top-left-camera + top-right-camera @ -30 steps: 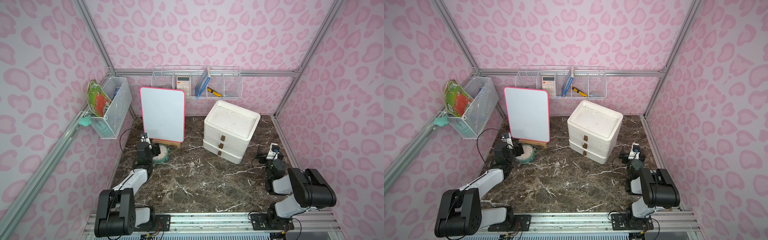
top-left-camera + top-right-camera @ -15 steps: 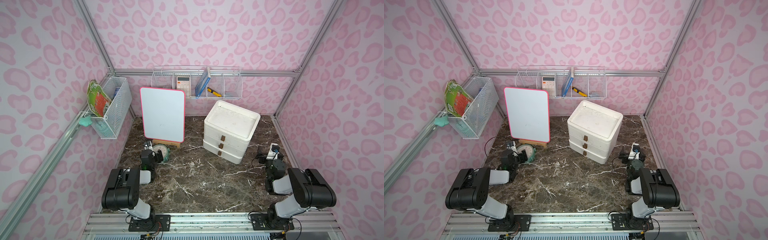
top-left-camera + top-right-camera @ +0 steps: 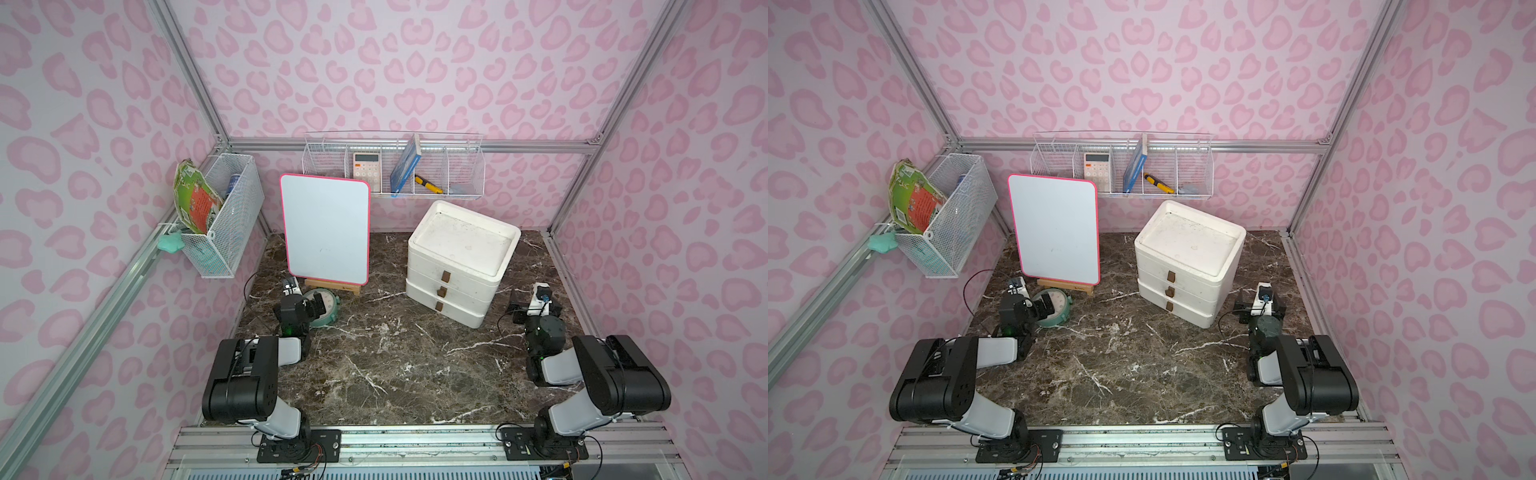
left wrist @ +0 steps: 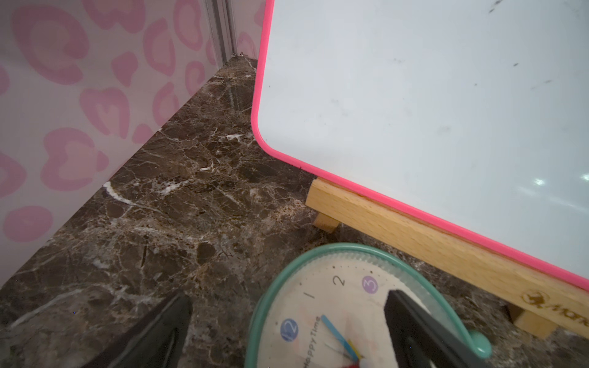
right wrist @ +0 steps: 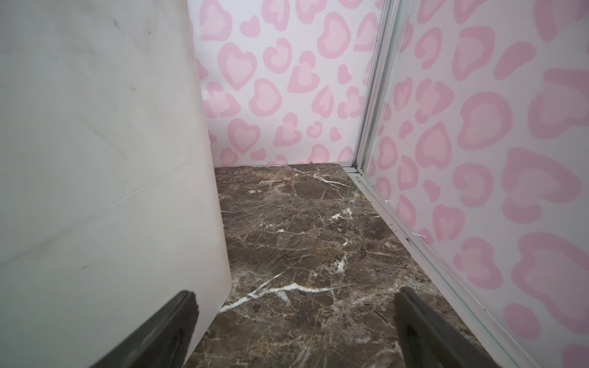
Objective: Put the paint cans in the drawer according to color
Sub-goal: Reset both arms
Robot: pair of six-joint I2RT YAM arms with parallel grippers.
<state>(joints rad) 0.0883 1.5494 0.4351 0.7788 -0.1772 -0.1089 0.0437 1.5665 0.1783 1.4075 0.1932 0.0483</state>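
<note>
No paint cans show in any view. The drawer is a white chest of three stacked drawers with brown tab handles, all pushed in, seen in both top views. My left gripper hovers low at the left, open, its fingers straddling one edge of a teal-rimmed clock and holding nothing. In the left wrist view that gripper shows wide jaws. My right gripper is open and empty over bare marble, just right of the drawer's side wall.
A pink-framed whiteboard stands on a wooden easel behind the clock. A wire basket hangs on the left wall, and another on the back wall holds a calculator, a book and a cutter. The pink wall stands close on the right.
The left arm has folded back toward its base, its gripper staying low by the clock, and its jaws have opened wider. The right arm has moved only slightly.
</note>
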